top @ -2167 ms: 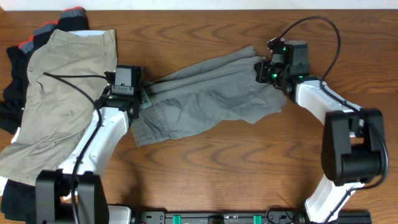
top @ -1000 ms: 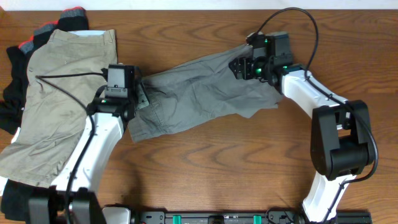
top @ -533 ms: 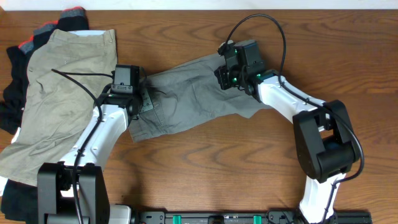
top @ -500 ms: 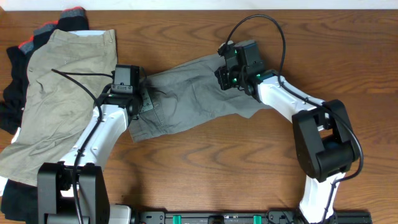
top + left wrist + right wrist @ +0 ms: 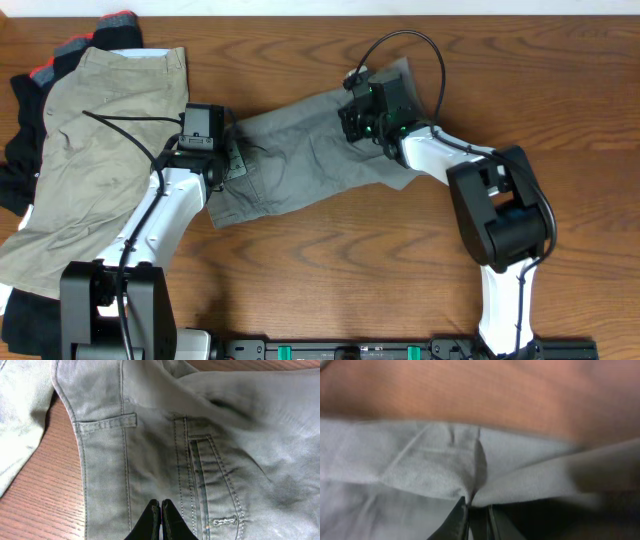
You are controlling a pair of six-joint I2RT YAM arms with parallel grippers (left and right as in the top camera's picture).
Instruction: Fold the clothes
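Table [image 5: 300,290]: bare wood under both arms, with one garment being worked at its middle.
Waiting pile: khaki shorts [image 5: 100,130] lie spread to the outer side of the left gripper, over dark pieces [image 5: 20,150] and a red-banded one [image 5: 118,20], all well apart from the right arm.
Grey shorts [image 5: 290,165]: they lie between the two grippers. The long axis slants from the waistband at the left gripper up to the leg at the right gripper.
Key relation: judged from the overhead view, the fold turns on bringing the lifted leg along that slant toward the waistband. The right gripper is nearer the leg and the left gripper nearer the waistband.
Right gripper [image 5: 350,118]: clenched on a gathered ridge of the grey shorts. In the wrist view the cloth rises straight from between its fingers [image 5: 456,519], with bare wood beyond.
Left gripper [image 5: 228,165]: its fingers [image 5: 150,520] are pressed together on the waistband side, with a pocket seam just ahead. No cloth shows between them, and it hovers above the shorts rather than pinning or pinching.
Change: the right gripper has swung in from the far right, carrying the leg over the body of the shorts, so the garment spans less of the table. The left gripper has stayed in place.
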